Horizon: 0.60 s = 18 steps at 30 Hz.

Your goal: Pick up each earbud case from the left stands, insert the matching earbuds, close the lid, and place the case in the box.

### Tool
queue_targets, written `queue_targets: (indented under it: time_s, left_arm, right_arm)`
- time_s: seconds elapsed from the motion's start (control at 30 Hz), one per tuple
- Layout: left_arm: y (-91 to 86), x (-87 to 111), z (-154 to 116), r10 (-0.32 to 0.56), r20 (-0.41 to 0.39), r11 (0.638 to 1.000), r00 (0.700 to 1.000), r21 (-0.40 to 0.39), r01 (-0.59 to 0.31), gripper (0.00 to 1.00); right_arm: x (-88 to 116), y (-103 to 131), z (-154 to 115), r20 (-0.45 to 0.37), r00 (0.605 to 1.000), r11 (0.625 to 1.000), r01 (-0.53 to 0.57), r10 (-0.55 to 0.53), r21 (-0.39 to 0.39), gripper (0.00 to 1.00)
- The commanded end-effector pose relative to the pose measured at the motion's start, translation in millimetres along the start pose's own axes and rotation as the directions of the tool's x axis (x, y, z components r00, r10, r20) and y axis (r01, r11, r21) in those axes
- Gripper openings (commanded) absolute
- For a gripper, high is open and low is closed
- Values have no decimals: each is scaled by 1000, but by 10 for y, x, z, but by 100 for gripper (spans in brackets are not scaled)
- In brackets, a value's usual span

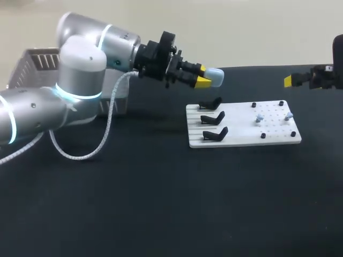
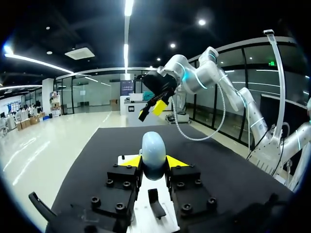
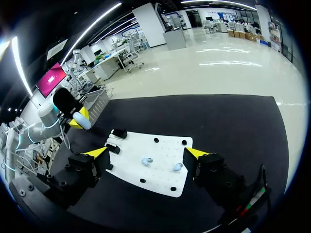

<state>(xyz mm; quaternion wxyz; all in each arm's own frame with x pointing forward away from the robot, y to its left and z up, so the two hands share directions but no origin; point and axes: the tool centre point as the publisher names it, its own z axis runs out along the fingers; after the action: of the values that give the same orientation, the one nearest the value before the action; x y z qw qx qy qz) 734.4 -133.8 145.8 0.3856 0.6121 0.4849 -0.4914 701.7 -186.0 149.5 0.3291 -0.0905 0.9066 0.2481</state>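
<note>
A desk (image 1: 161,214) topped in matte black fills the foreground. Behind it, the head view shows a plain pale beige surface (image 1: 257,27). The wrist views open onto a large hall with a glossy light floor (image 3: 228,63), long ceiling light strips (image 2: 127,29) and glazed partition walls (image 2: 248,68).

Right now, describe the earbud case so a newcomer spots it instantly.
Find the white board mid-table, then the left end effector raised near its left end. The earbud case is the pale blue rounded shell pinched between the yellow tips; the two small earbuds, also pale, sit on the board.
</note>
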Motion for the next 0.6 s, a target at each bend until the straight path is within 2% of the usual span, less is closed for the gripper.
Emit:
queue_targets:
  time_s: [0.03,0.3,0.6]
  left_arm:
    - [-248,0,-52,-3,26,970,1000,-245,10,0]
    - [-354,18,-53,-17,73,964,997,-264,36,0]
    - [-372,27,-9,16,118,978,993,-206,9,0]
  right_arm:
    - [2,2,-5,0,1000,1000,1,-1,1,100]
    - [2,2,-5,0,1000,1000,1,-1,1,100]
    - [2,2,-5,0,1000,1000,1,-1,1,100]
